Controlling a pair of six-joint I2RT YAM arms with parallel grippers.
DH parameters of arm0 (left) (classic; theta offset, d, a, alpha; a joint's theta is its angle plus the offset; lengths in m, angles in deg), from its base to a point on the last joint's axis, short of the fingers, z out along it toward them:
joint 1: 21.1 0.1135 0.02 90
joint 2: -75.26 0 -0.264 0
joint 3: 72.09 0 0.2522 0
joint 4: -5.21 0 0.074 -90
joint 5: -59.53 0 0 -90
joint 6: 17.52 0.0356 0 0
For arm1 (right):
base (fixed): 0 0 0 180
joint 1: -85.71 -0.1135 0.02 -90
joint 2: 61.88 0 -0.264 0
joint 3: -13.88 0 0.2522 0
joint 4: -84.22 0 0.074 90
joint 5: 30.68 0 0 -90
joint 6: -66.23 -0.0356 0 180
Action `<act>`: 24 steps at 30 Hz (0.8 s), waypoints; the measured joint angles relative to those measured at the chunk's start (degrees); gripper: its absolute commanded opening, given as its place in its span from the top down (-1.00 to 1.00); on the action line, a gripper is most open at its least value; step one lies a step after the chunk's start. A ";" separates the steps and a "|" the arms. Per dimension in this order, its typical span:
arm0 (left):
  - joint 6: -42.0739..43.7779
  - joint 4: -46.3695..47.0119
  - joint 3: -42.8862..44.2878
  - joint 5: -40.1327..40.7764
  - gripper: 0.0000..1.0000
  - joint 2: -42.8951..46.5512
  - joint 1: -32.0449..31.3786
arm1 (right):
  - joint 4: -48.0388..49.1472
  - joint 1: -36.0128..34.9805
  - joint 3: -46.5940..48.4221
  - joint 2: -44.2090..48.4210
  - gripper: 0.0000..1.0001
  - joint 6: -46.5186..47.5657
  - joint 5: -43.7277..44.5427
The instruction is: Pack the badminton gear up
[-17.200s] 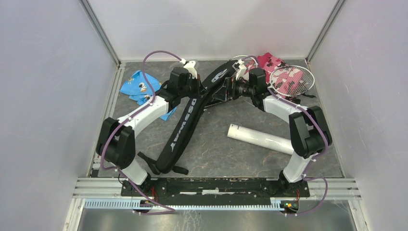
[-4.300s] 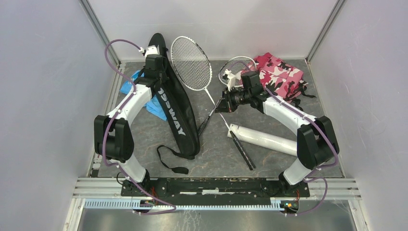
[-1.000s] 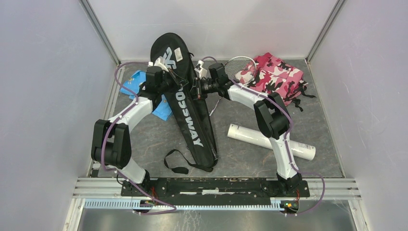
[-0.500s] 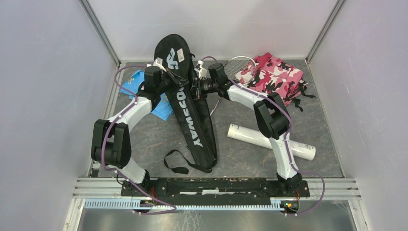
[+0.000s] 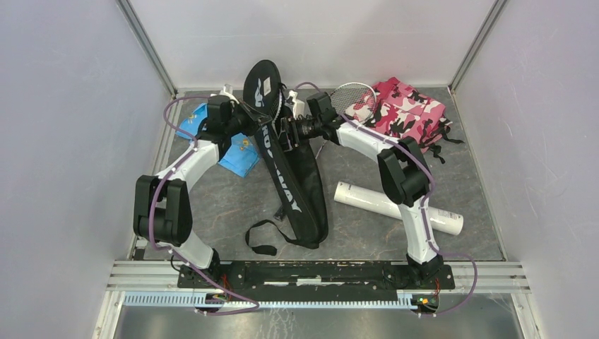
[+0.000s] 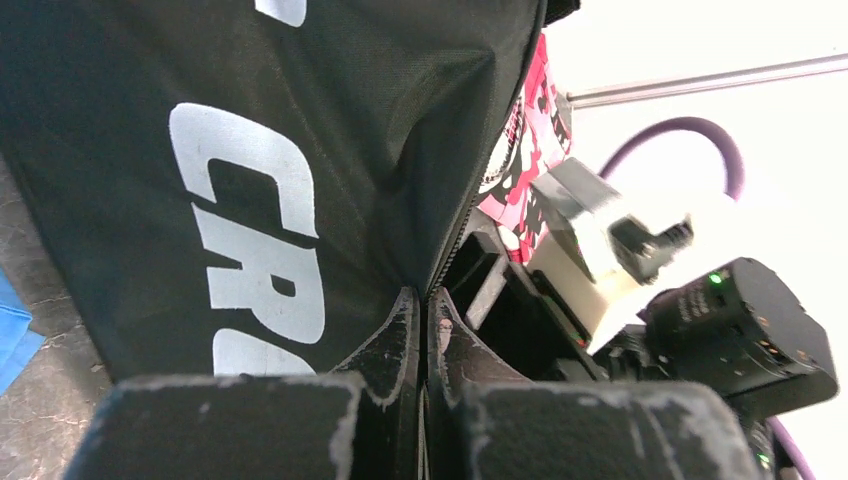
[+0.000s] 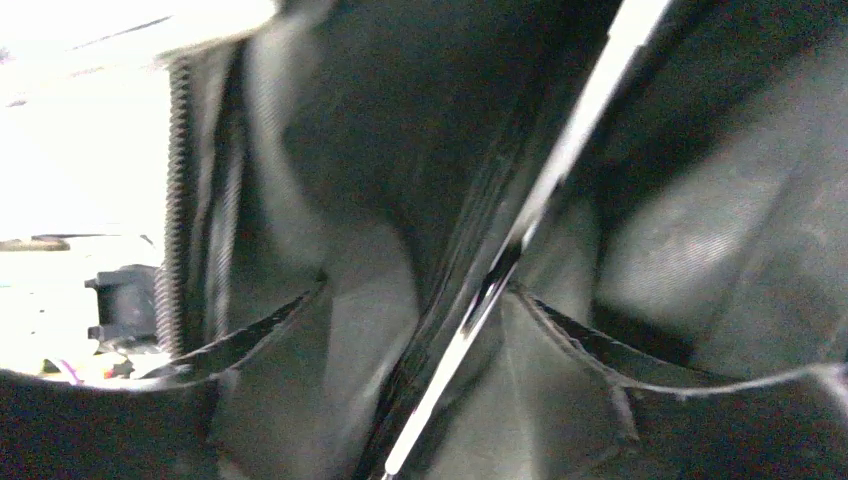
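On the table's [image 5: 367, 169] middle the black bag [image 5: 293, 191] lies lengthwise, far to near, slanting a little rightward toward me. Its wide head end points at the back wall and is lifted and tipped on edge; its narrow end rests near the arm bases. From above I can read white "WAY" along the lower half. My left wrist camera shows big white "CRO" on the bag [image 6: 250, 150]. The head also carries a white logo and a tag, too small for me to read.

My left gripper [image 6: 422, 330] is pinched closed on the bag's zip edge and holds the head up. My right gripper [image 7: 420, 290] sits inside the opening, fingers apart. A racket [image 7: 560, 170] shaft runs slantwise between them, and I cannot tell whether they touch it.

A second racket [image 5: 353, 99] lies right of the bag, its head against the pink cloth [image 5: 413, 109]. The tube [image 5: 395, 208] lies near right, its left end close beside the bag. The blue cloth [image 5: 236, 155] is at the left.
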 measured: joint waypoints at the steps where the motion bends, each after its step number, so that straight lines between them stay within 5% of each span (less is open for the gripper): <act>1: 0.02 -0.22 0.15 0.00 0.96 0.00 0.22 | -0.92 0.07 0.00 0.68 -0.56 1.07 0.02; 6: 0.92 -1.11 0.94 0.00 0.96 0.04 1.09 | -5.49 0.81 0.00 5.84 -0.70 7.23 0.44; 24: 9.64 -5.44 8.09 -6.27 0.96 1.11 2.78 | -13.53 5.25 -2.54 24.11 -0.68 28.96 7.67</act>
